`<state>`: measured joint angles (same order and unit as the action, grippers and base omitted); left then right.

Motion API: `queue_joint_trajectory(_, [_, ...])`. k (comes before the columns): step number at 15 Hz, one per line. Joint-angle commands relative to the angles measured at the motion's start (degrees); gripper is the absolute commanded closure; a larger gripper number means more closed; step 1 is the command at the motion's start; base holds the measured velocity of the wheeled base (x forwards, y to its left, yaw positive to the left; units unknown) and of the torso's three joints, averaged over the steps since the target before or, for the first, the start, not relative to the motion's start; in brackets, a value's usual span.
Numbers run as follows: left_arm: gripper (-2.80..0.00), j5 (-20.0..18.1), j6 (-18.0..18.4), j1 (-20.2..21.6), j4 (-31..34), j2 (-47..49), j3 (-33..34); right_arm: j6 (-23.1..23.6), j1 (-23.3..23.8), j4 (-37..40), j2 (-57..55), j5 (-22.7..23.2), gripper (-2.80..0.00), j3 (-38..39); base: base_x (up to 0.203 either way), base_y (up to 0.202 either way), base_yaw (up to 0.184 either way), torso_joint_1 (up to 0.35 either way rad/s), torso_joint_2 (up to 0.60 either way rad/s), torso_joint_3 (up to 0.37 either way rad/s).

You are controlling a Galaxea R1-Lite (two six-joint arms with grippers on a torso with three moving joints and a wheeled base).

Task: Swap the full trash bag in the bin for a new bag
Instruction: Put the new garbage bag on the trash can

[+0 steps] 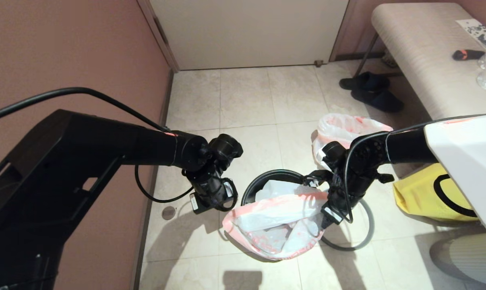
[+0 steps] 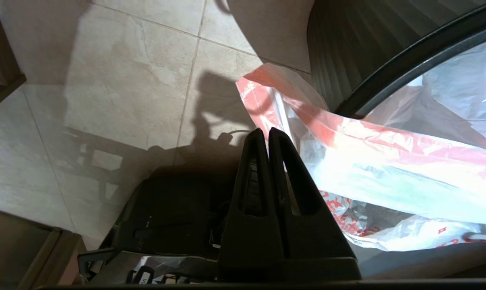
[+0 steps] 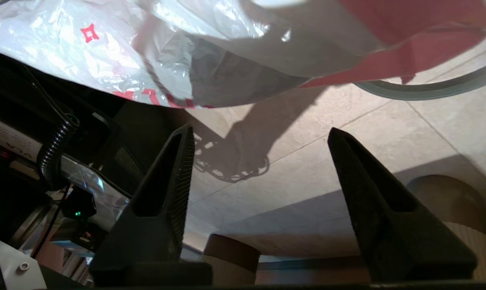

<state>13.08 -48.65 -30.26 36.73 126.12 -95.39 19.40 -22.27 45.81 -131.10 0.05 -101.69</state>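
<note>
Though left fingers (image 2: pixel 267 139) pinched, right fingers (image 3: pixel 263 139) agape

The tiled floor (image 1: pixel 247 96) carried the black bin (image 1: pixel 267 179), a grey ring (image 1: pixel 363 235) beside it, the stuffed trash bag (image 1: pixel 343 129) behind, a yellow bag (image 1: pixel 424 195), dark slippers (image 1: pixel 371 90) and a bench (image 1: pixel 424 52).

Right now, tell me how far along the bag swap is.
Done: the full trash bag sits on the floor behind the bin, the grey ring off beside it. In hand: the new bag drapes over the bin's near rim, left gripper jaws shut at its edge, right gripper open and empty. Left: seating the bag, refitting the ring.
</note>
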Motion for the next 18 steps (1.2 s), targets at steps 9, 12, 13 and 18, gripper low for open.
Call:
queue_joint_trajectory(9, [0.0,0.3,-0.3,0.2,0.1,0.0,-0.1,-0.7,1.5,0.0,-7.1,7.7,-2.8,-5.6,0.0,0.0,0.0,0.0,0.0,0.0])
queue_joint_trajectory(12, [0.0,0.3,-0.3,0.2,0.1,-0.5,-0.3,-0.7,1.5,-0.4,-8.0,8.1,0.0,-5.8,0.0,0.0,0.0,0.0,0.0,0.0])
queue_joint_trajectory(13, [0.0,0.4,-0.3,0.5,0.1,-0.7,-0.3,-0.7,1.5,-0.8,-8.0,8.7,0.0,-5.8,0.0,0.0,0.0,0.0,0.0,0.0])
queue_joint_trajectory(18, [0.0,1.1,-0.3,1.0,0.0,-2.5,-0.6,-0.7,1.7,-3.2,-8.0,12.3,0.0,-5.6,0.0,0.0,0.0,0.0,0.0,0.0])
